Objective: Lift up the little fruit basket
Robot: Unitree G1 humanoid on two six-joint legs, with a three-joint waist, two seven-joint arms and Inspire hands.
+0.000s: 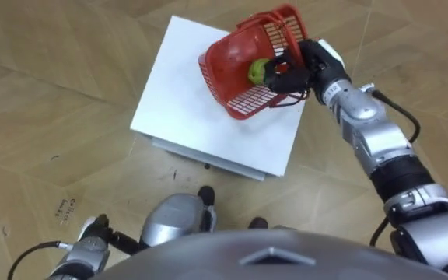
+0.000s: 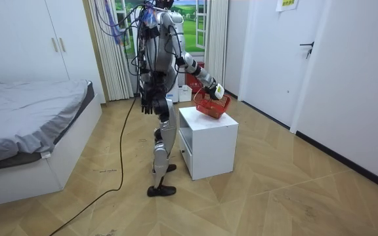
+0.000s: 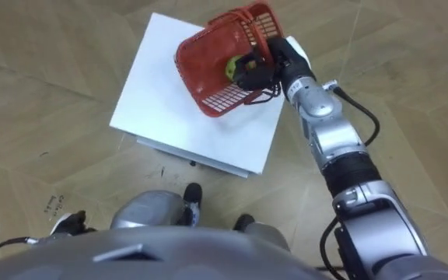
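The red plastic fruit basket (image 1: pixel 236 74) hangs tilted over the far right corner of the white table (image 1: pixel 201 117), its mesh side turned downward. A green fruit (image 1: pixel 257 71) lies inside it against the wall near the hand. My right hand (image 1: pixel 294 70) is shut on the basket's rim and handles from the right. In the room view the basket (image 2: pixel 210 106) sits just above the table top (image 2: pixel 209 124); whether its lowest edge touches the top is unclear. My left hand (image 2: pixel 147 103) hangs by my side with relaxed fingers and holds nothing.
I stand upright at the near side of the small white table, which has an open shelf (image 2: pixel 188 145) below. A bed (image 2: pixel 25 124) is at the room view's left, curtains (image 2: pixel 113 46) and a window behind me, a door (image 2: pixel 307 59) at the right. Wooden floor surrounds the table.
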